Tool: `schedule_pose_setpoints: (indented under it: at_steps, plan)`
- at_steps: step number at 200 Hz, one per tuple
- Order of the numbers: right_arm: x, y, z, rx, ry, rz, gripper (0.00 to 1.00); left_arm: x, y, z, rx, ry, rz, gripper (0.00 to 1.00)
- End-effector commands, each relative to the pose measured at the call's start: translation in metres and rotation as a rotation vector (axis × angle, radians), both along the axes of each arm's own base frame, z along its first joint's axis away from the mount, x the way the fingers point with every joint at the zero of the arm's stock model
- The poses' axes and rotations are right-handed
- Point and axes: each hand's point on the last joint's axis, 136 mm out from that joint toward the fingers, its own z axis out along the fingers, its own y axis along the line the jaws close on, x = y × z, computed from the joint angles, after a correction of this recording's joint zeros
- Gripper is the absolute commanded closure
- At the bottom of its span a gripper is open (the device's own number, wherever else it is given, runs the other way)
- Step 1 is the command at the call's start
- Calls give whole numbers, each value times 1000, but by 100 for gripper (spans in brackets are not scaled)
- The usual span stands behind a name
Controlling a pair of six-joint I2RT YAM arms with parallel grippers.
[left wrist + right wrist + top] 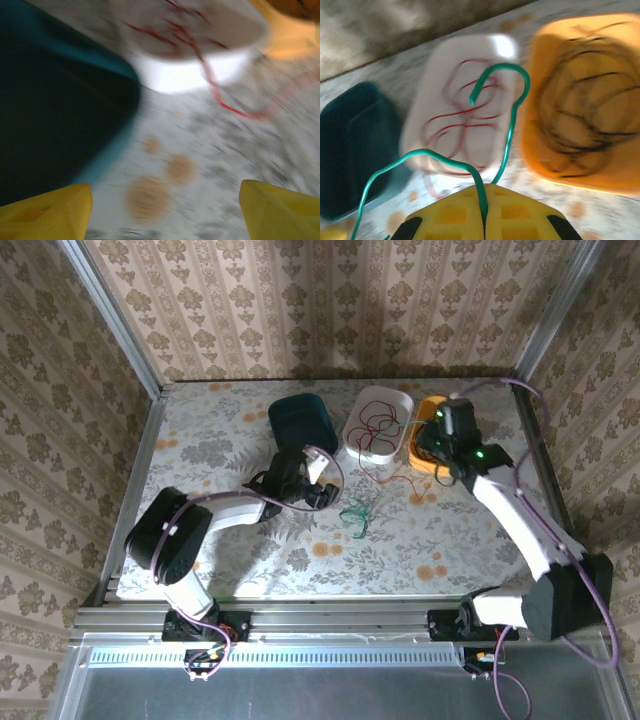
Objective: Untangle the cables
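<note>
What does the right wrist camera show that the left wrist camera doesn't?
Right wrist: the green cable pinched in the shut right gripper, and the black cable coiled in the orange tub. Left wrist: the left gripper open and empty above the patterned table. Both: the teal tub, the white tub holding the red cable, and the orange tub.
</note>
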Motion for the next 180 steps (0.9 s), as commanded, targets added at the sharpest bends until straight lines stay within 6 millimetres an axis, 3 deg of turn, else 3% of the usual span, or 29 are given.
schedule_pose_setpoints:
  at_steps: [1,18,38,74,126,180]
  plan:
    - [21,65,2,68,25,191,100,38,86,62,-73,-192,551,21]
    - [41,93,-12,66,85,230,100,36,126,68,41,-189,746,21]
    - [63,105,-33,29,181,208,100,29,163,69,145,-182,890,20]
    - [98,120,-56,66,236,122,100,13,205,58,114,-129,1017,19]
    - [125,149,-82,194,272,4,100,15,199,59,110,-115,984,19]
    - [112,187,-108,257,360,45,100,22,177,55,113,-87,895,19]
